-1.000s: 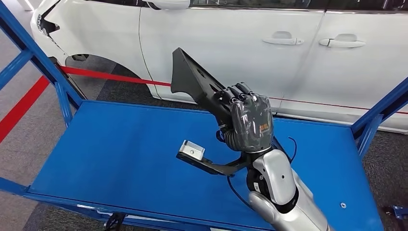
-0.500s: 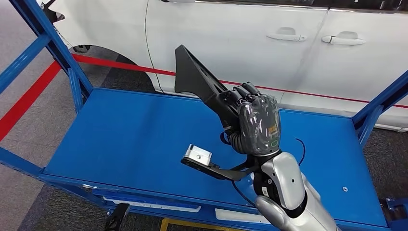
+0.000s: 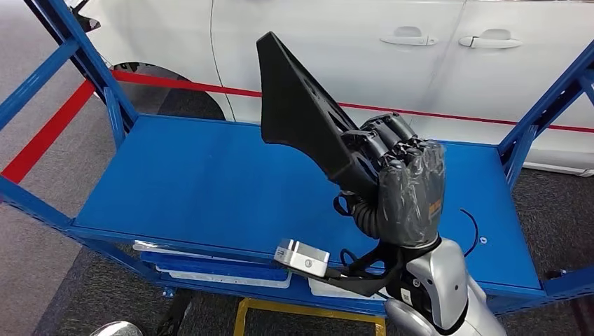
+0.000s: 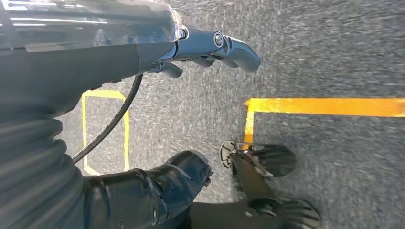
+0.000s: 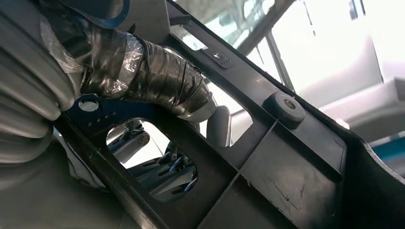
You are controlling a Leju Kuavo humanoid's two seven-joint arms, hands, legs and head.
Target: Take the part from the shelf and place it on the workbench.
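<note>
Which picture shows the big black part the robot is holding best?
The head view: the whole black part shows, tilted up from the right hand above the blue shelf. The right wrist view shows its ribbed underside up close. The left wrist view looks at the floor.

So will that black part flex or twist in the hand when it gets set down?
The black part probably stays stiff: molded ribs show on it. It may lever in the right hand, since the wide end juts far beyond the fingers. It likely won't roll.

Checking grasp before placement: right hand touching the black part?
Touching. Head view shows the right hand wrapped around the black part, held above the blue shelf.
</note>
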